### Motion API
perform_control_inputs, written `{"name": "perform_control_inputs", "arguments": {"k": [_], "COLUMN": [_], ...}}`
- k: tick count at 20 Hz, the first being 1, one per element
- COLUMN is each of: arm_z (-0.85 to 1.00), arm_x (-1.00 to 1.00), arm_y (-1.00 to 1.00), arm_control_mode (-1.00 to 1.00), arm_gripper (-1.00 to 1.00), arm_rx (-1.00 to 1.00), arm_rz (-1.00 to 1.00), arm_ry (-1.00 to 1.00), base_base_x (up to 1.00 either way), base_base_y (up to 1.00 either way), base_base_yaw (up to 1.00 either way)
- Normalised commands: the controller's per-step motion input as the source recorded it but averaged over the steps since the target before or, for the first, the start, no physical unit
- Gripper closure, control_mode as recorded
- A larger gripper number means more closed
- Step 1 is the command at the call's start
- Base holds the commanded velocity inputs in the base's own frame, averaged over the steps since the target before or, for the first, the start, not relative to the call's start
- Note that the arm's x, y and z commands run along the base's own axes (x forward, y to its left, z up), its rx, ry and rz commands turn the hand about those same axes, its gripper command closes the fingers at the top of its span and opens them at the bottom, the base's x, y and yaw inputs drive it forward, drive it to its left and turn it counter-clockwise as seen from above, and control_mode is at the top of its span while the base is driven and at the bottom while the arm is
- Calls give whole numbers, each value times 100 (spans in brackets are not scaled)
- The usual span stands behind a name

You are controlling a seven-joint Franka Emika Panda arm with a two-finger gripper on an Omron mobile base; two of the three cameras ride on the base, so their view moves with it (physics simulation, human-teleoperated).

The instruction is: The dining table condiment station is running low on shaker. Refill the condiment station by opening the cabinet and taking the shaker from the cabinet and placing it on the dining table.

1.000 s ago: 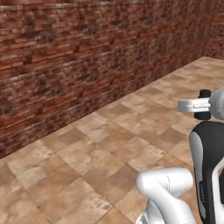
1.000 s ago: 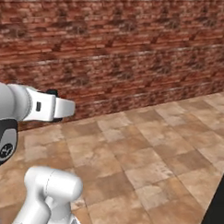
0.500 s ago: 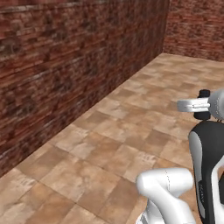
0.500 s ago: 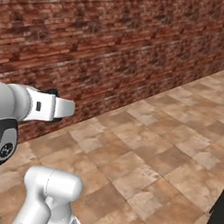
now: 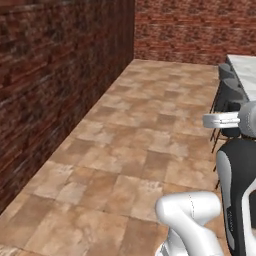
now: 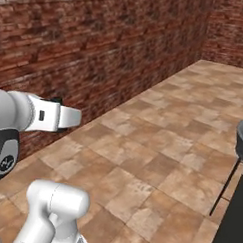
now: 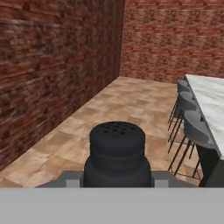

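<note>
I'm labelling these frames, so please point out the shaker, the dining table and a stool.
shaker [image 7: 117, 144], hand view, on its ribbed side below the holed top.
dining table [image 7: 212, 98], hand view, on its bare marble top.
stool [image 7: 197, 130], hand view, on the nearest seat.

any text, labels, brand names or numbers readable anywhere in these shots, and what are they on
No readable words or numbers anywhere.
A round logo mark on the arm's dark joint: too small and blurred to read.
The shaker, brick wall, floor tiles, stools and dining table: unmarked.
</note>
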Motion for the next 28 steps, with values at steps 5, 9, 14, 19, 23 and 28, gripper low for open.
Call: {"name": "perform_control_inputs", "arguments": {"k": [5, 9, 14, 19, 23, 28], "arm_z": [0, 0, 0, 0, 0, 0], "arm_x": [0, 0, 0, 0, 0, 0], "arm_y": [0, 0, 0, 0, 0, 0], "arm_control_mode": [100, 100, 100, 100, 100, 100], "arm_gripper": [100, 100, 100, 100, 100, 100], "arm_rx": [0, 0, 0, 0, 0, 0], "arm_rz": [0, 0, 0, 0, 0, 0], "arm_ry": [0, 0, 0, 0, 0, 0], "base_base_x": [70, 75, 79, 82, 84, 76], "base_base_y": [37, 40, 43, 42, 42, 43], "base_base_yaw": [-47, -46, -46, -45, -45, -44]}}
